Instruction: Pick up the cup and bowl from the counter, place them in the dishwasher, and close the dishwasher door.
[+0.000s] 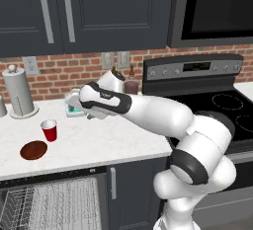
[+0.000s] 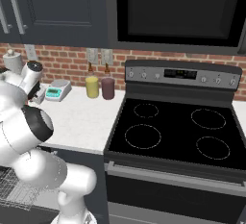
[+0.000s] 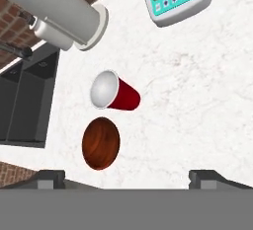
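Observation:
The red cup (image 1: 49, 130) stands upright on the white counter (image 1: 104, 142), left of the arm. Just in front and to its left lies the reddish-brown bowl (image 1: 33, 150). My gripper (image 1: 70, 106) hovers above the counter, right of and behind the cup. In the hand view the gripper (image 3: 127, 178) is open with nothing between its fingertips (image 3: 49, 177); the cup (image 3: 114, 92) and bowl (image 3: 101, 142) lie ahead of it, apart from each other. Below the counter the dishwasher (image 1: 54, 204) stands open with its wire rack drawn out. The dishwasher door is hidden.
A paper towel roll (image 1: 19, 93) stands at the back left. A small scale (image 2: 56, 92) sits behind the hand. Yellow (image 2: 92, 87) and maroon (image 2: 108, 88) tumblers stand by the wall beside the black stove (image 2: 173, 131). Dark wall cabinets hang overhead.

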Robot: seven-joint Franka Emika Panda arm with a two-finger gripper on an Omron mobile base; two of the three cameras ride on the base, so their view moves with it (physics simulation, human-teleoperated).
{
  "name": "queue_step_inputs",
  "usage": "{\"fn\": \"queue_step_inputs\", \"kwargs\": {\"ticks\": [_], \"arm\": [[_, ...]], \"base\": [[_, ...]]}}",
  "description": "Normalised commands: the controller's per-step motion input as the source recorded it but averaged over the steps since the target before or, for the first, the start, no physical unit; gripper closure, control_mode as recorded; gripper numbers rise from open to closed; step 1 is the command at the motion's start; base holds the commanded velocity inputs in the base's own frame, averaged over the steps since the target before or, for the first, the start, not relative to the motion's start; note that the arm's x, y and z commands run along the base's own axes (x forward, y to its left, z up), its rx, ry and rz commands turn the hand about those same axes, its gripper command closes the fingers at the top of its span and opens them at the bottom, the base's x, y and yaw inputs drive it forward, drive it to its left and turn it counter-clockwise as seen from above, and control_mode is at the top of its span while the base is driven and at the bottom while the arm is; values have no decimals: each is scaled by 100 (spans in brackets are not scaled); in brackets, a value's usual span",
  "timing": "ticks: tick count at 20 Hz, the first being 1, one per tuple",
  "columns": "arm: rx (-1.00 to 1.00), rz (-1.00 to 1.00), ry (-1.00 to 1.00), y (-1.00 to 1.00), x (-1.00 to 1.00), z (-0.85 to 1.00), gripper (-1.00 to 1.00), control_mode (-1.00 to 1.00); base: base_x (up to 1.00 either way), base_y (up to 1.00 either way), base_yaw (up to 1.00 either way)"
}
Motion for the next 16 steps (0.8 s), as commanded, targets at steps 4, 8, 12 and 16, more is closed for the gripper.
{"fn": "queue_step_inputs", "kwargs": {"ticks": [4,8,12,16], "arm": [[0,-2,6,-7,17,-3,-100,-100],[-7,0,24,42,6,-27,-100,-100],[-14,0,20,70,20,-35,-100,-100],[-15,0,8,15,39,-43,-100,-100]], "base": [[0,0,0],[0,0,0],[0,0,0],[0,0,0]]}}
